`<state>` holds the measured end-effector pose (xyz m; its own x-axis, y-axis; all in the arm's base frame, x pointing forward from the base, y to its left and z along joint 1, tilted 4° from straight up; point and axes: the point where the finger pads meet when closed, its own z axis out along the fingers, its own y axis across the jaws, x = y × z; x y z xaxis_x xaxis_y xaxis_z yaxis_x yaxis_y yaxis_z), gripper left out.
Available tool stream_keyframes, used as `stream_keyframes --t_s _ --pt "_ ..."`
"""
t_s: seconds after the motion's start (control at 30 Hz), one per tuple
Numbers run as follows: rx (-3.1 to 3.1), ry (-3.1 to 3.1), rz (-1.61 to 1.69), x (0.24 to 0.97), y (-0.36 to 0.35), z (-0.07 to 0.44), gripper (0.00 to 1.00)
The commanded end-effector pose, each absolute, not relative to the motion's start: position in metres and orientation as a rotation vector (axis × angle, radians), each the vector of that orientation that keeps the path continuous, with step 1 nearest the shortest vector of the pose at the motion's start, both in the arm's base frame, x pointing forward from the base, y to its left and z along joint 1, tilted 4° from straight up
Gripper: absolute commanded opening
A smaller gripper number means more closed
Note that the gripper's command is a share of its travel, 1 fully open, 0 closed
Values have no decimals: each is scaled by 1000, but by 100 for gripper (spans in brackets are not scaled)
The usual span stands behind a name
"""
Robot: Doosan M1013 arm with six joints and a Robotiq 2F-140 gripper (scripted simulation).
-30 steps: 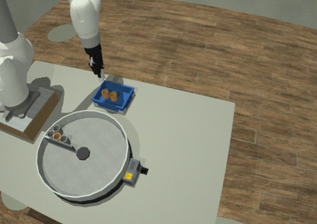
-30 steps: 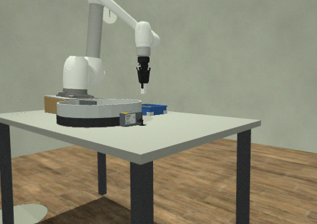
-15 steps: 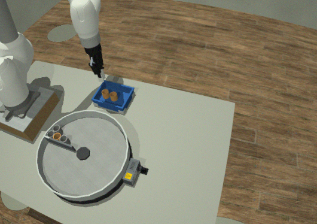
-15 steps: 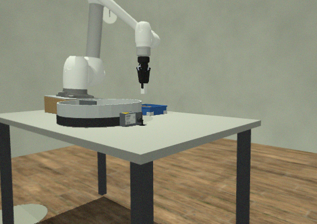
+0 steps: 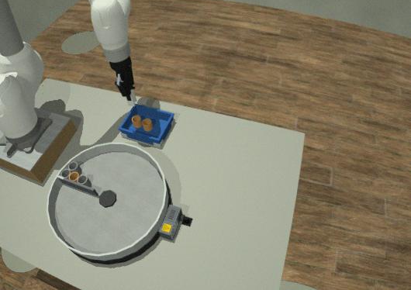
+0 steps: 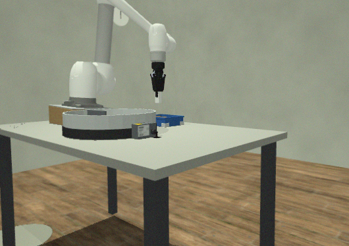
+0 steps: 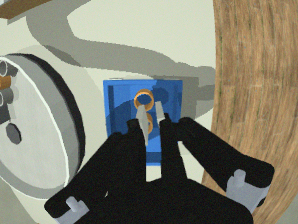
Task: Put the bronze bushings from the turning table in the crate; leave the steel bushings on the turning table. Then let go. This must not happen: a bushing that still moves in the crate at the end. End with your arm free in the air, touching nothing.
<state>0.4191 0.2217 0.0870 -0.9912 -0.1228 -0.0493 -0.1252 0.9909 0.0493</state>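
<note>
Two bronze bushings [image 5: 142, 122] in crate [image 5: 166, 125] | hand [image 5: 132, 97] — nearly closed, holding nothing — above crate

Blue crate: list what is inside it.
Two bronze bushings stand side by side inside the blue plastic crate. From the wrist view, the fingers cover part of the crate's inside.

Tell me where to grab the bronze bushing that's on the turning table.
Grip the bronze bushing across its outer wall near the rim, coming straight down. It stands upright with its open end up. Steel bushings crowd it and a divider runs alongside, so set the fingers into whatever gaps remain.
</note>
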Motion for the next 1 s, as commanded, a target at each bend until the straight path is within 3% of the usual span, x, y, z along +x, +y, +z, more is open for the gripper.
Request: stream_keyframes --t_s 0.0,0.97 --pt "-188 3088 76 420 220 89 10" --pt "-188 3088 76 420 220 94 10"
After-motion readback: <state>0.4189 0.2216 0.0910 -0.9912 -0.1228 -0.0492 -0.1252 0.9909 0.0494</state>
